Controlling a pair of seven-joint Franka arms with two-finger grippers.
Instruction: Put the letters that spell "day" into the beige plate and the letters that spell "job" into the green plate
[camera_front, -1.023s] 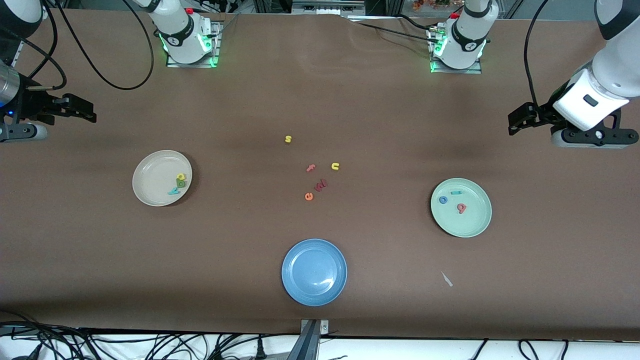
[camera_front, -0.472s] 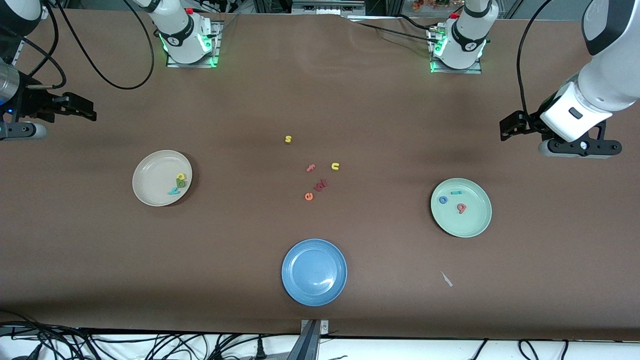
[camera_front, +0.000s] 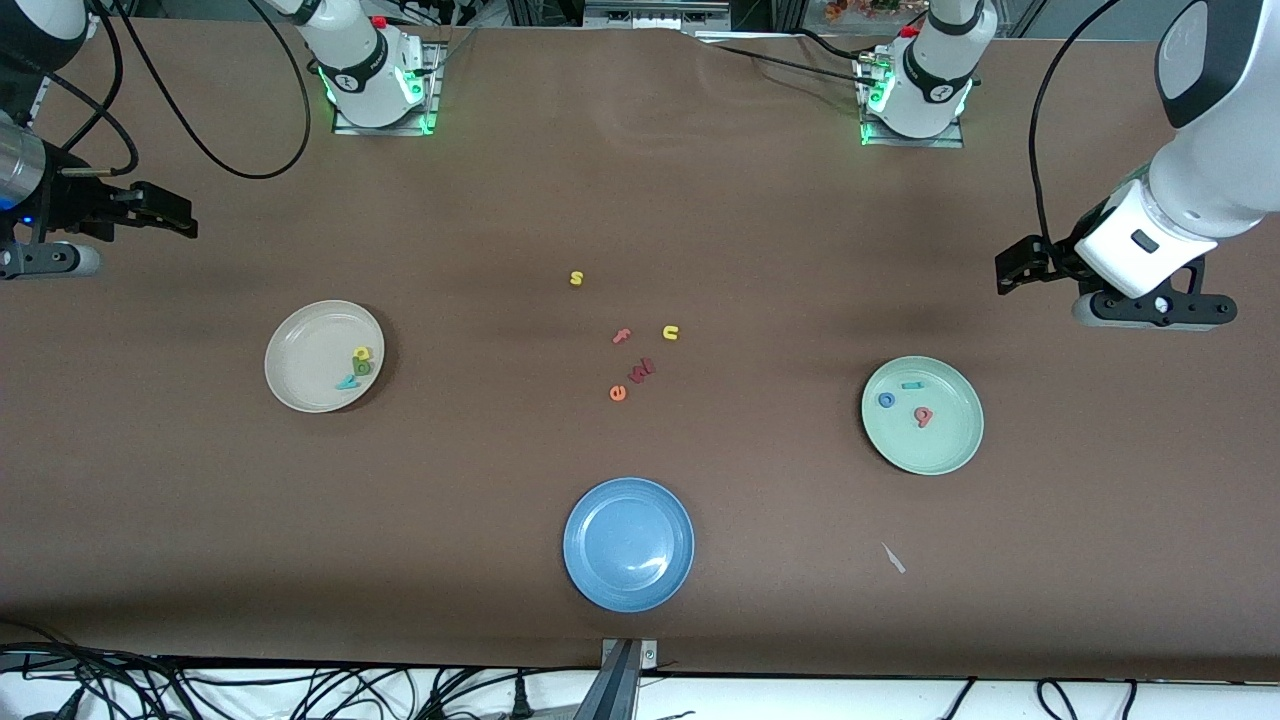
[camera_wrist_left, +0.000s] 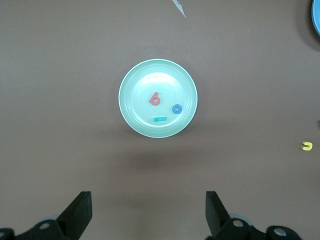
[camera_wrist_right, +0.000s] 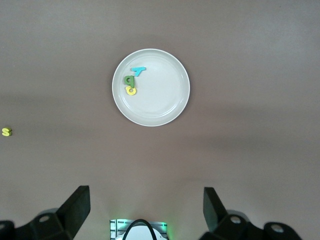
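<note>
The beige plate (camera_front: 305, 350) holds the yellow d (camera_front: 362, 353), green a (camera_front: 361, 367) and teal y (camera_front: 348, 381). In the green plate (camera_front: 940, 445) lie the teal j (camera_front: 911, 385), blue o (camera_front: 886, 400) and red b (camera_front: 923, 416). My left gripper (camera_front: 1005, 272) hangs open and empty over bare table at the left arm's end, apart from the green plate (camera_wrist_left: 140, 90). My right gripper (camera_front: 183, 216) hangs open and empty over the right arm's end, apart from the beige plate (camera_wrist_right: 165, 95).
An empty blue plate (camera_front: 628, 543) lies near the front edge. Loose letters sit mid-table: yellow s (camera_front: 576, 278), pink f (camera_front: 621, 336), yellow u (camera_front: 670, 332), a dark red letter (camera_front: 641, 371), orange e (camera_front: 618, 393). A small white scrap (camera_front: 893, 558) lies near the green plate.
My left arm has swung a little toward the table's middle and the green plate. The right gripper has barely shifted. The letters and plates have not moved.
</note>
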